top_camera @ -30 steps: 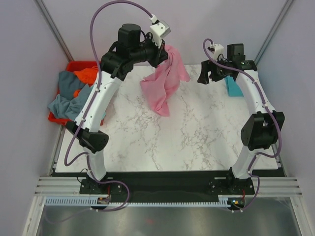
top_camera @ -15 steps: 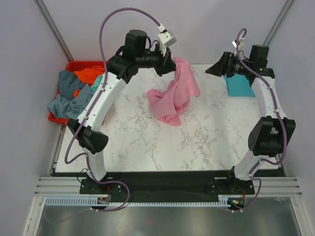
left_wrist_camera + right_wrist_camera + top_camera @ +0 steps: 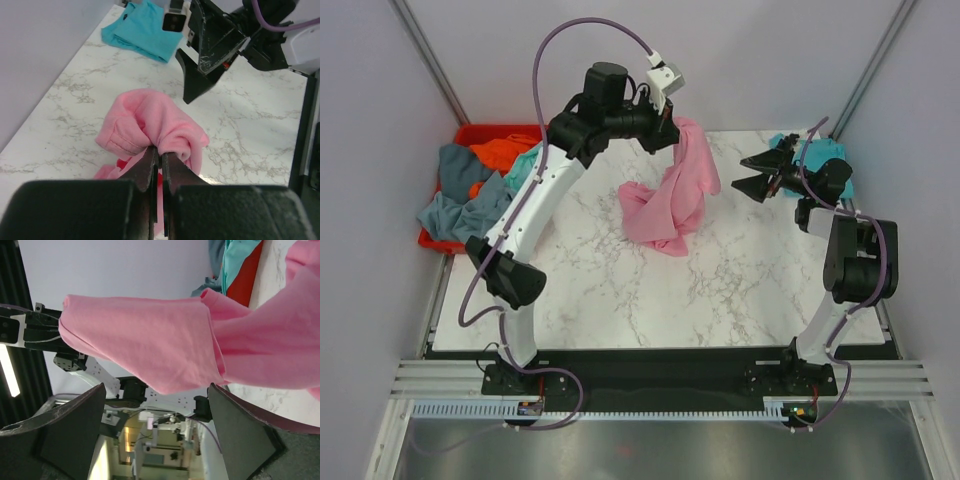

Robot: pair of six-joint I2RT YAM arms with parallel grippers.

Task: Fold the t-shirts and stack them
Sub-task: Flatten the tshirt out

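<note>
My left gripper (image 3: 672, 124) is shut on the pink t-shirt (image 3: 670, 195) and holds it up over the back middle of the table; its lower part lies bunched on the marble. In the left wrist view the fingers (image 3: 159, 161) pinch a fold of the pink cloth (image 3: 150, 120). My right gripper (image 3: 753, 174) is open and empty, turned sideways toward the pink shirt, which fills the right wrist view (image 3: 165, 345). A folded teal t-shirt (image 3: 812, 152) lies at the back right behind the right gripper and shows in the left wrist view (image 3: 142, 30).
A red bin (image 3: 470, 134) at the back left holds grey-blue (image 3: 458, 205), orange (image 3: 498, 154) and mint shirts, some spilling over its edge. The marble table top (image 3: 660, 290) spreads in front. Grey walls close both sides.
The left gripper has stayed high with the pink shirt, shifting slightly right. The right arm has turned its open gripper sideways toward the pink shirt, uncovering less of the teal shirt.
</note>
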